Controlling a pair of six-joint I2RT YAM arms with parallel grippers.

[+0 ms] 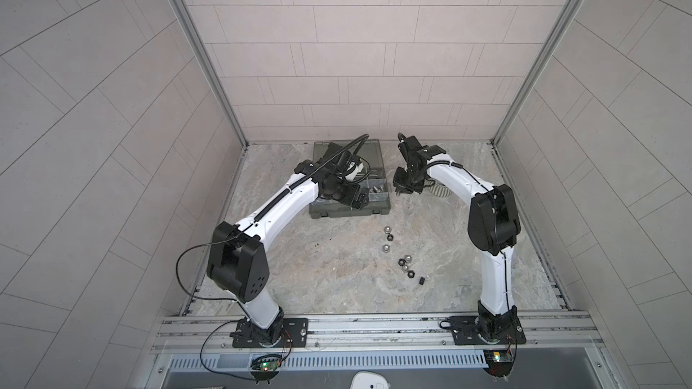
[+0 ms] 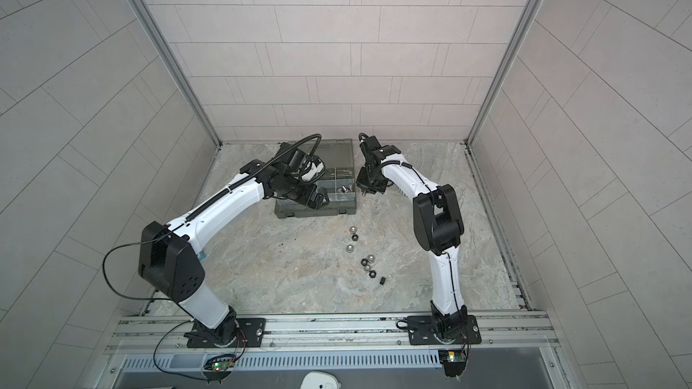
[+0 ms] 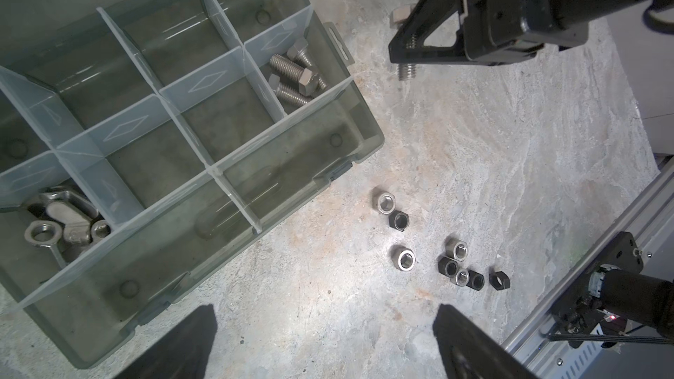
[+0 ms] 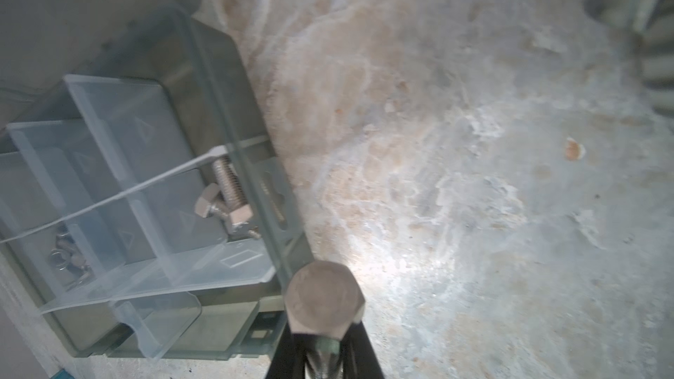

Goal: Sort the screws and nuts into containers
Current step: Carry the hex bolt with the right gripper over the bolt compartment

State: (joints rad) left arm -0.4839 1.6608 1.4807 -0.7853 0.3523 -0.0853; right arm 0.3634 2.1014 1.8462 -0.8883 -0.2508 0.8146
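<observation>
**Steel screw [image 4: 324,297] pinched beside the case [image 1: 350,212]**

The right gripper [image 3: 405,53] is clamped on it just off the case. In both top views it is too small to make out, but the wrist views show its hex head and thread. The left gripper [image 3: 324,344] hangs over the case's near edge, jaws wide apart. More screws [image 3: 295,74] lie in a corner compartment [image 3: 271,40], and wing nuts [image 3: 62,231] in another. Loose nuts [image 1: 397,256] lie scattered on the table [image 1: 318,286].

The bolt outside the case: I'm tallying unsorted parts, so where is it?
The bolt is clamped in the right pincer; in both top views that is just right of the case, between it and the striped mug.
</observation>
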